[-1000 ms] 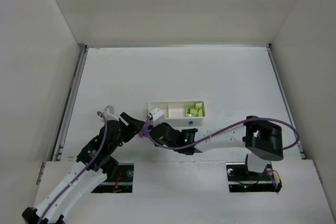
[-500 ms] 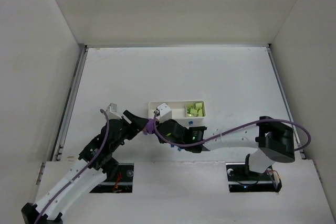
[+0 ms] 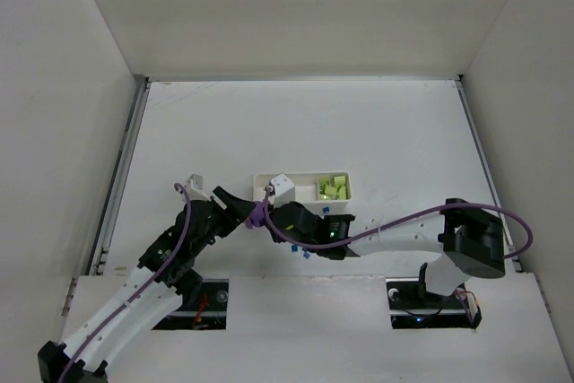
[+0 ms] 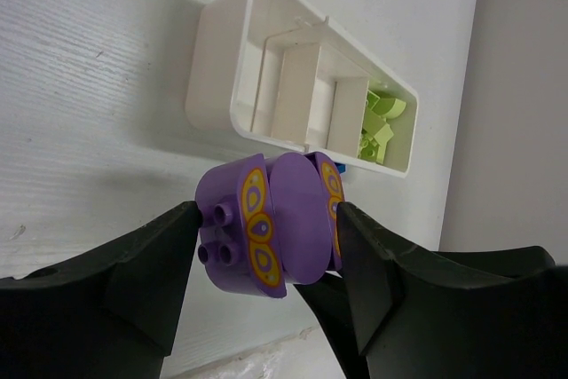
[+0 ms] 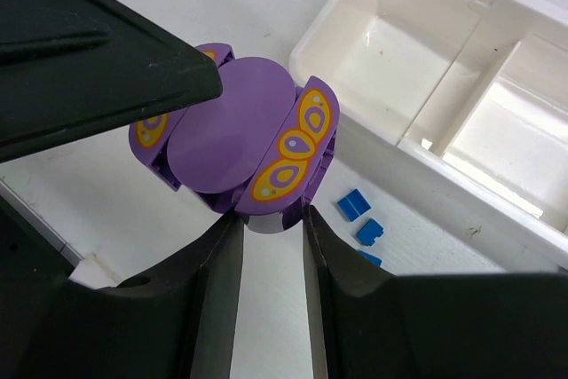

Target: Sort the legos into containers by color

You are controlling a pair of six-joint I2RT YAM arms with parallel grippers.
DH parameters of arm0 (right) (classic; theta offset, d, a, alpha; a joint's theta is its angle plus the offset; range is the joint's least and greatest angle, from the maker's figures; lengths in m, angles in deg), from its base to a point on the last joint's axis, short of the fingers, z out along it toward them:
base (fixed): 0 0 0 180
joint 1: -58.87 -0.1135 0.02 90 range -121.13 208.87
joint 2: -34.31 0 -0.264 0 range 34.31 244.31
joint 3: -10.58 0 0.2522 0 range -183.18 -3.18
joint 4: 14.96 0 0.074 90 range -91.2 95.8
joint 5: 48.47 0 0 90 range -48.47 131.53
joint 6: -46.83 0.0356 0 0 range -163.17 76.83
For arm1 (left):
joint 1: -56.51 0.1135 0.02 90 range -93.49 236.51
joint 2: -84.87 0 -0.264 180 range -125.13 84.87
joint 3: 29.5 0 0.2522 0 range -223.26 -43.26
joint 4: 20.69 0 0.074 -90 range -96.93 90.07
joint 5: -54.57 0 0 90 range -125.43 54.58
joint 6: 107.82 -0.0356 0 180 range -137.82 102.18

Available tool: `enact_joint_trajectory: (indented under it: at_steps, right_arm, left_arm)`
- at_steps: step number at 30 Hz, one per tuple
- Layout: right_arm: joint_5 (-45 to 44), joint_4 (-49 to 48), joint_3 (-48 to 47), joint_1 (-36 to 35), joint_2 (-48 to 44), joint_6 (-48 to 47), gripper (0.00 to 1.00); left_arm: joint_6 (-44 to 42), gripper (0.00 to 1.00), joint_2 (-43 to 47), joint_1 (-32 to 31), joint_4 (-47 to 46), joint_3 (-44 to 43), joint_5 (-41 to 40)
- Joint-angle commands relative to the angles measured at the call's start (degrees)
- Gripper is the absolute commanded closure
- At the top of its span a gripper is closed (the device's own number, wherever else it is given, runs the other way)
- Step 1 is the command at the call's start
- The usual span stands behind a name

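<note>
Top view: both arms meet just near-left of the white tray. The left gripper comes in from the left and the right gripper from the right. The purple-and-orange piece sits between them, and I judge it's held off the table. The tray's long axis runs left-right, and yellow-green pieces fill its right compartment. Left wrist view: the left jaws are clamped across the piece, one on the stud side and one on the opposite face. The tray lies straight ahead beyond the piece, and the near-end and middle compartments look bare. Right wrist view: the right jaws stand narrow and appear to pinch the piece's lower edge from underneath. The tray's left-end compartment is just up and to the right of it. A few small blue bricks lie on the table a short way out from the tray's near wall. So you have the piece double-held, with the bare end compartment just beyond it on the far side. My read: one gripper has to let go before you carry. The left has the fuller hold and a straight line into that compartment.
</note>
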Motion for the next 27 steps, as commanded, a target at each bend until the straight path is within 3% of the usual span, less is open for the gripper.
enact_joint_trajectory:
  at_steps: [1,14,27]
  right_arm:
    - [0.92,-4.45,0.06,-0.45,0.6,1.03,0.69]
    - [0.4,-4.97,2.78,-0.8,0.6,3.67,0.69]
    - [-0.66,-5.85,3.13,-0.01,-5.28,2.79,0.69]
  left_arm:
    - [-0.9,0.4,0.23,0.29,-2.92,-1.86,1.21]
    - [-2.92,0.41,0.06,5.47,-0.64,-2.56,2.0]
    - [1.13,0.39,0.41,7.49,0.85,-2.91,9.21]
